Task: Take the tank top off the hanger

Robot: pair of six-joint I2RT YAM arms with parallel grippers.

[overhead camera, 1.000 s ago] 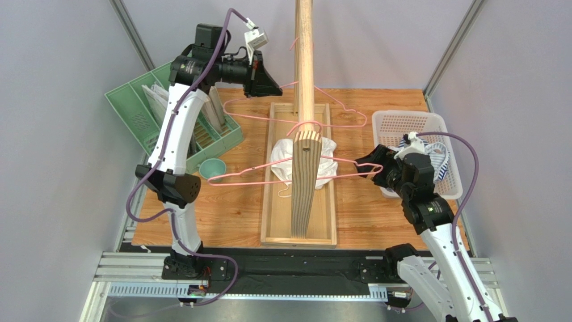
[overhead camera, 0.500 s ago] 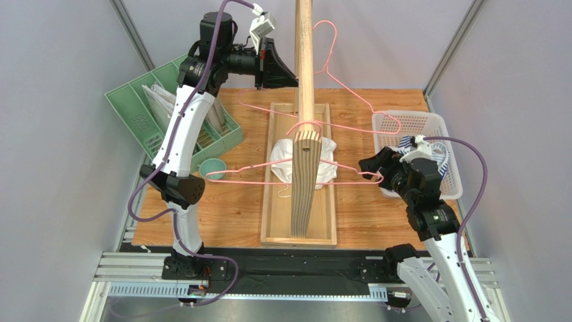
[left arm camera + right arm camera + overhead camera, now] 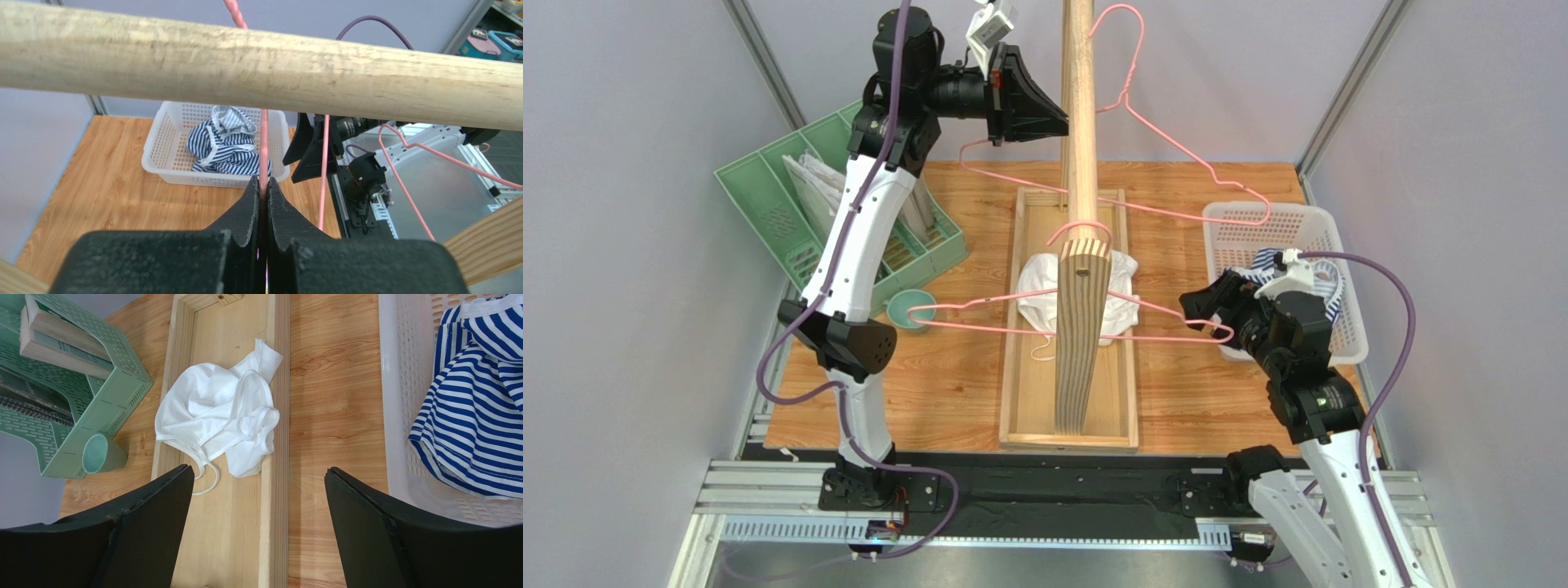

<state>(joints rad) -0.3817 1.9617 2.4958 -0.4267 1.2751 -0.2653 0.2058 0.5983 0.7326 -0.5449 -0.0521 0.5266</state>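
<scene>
The white tank top [image 3: 1117, 306] lies crumpled in the wooden rack's base tray [image 3: 1026, 404], off any hanger; it also shows in the right wrist view [image 3: 215, 416]. My left gripper [image 3: 1057, 123] is shut on a bare pink hanger [image 3: 1161, 159], held high beside the wooden rod [image 3: 1081, 110]. In the left wrist view the gripper [image 3: 262, 184] pinches the hanger wire [image 3: 264, 141] below the rod [image 3: 245, 61]. My right gripper [image 3: 1195, 312] is open and empty, by the white basket's left edge; its jaws [image 3: 258, 470] stand wide apart.
A second pink hanger [image 3: 1014, 328] hangs from the rod's near end. A white basket [image 3: 1271, 221] at the right holds a striped garment [image 3: 1326, 288]. A green rack [image 3: 787, 184] and a teal cup [image 3: 913, 309] stand at the left.
My left gripper has risen and moved toward the rod, carrying the bare hanger up and to the right. My right gripper has drifted slightly right and stays open.
</scene>
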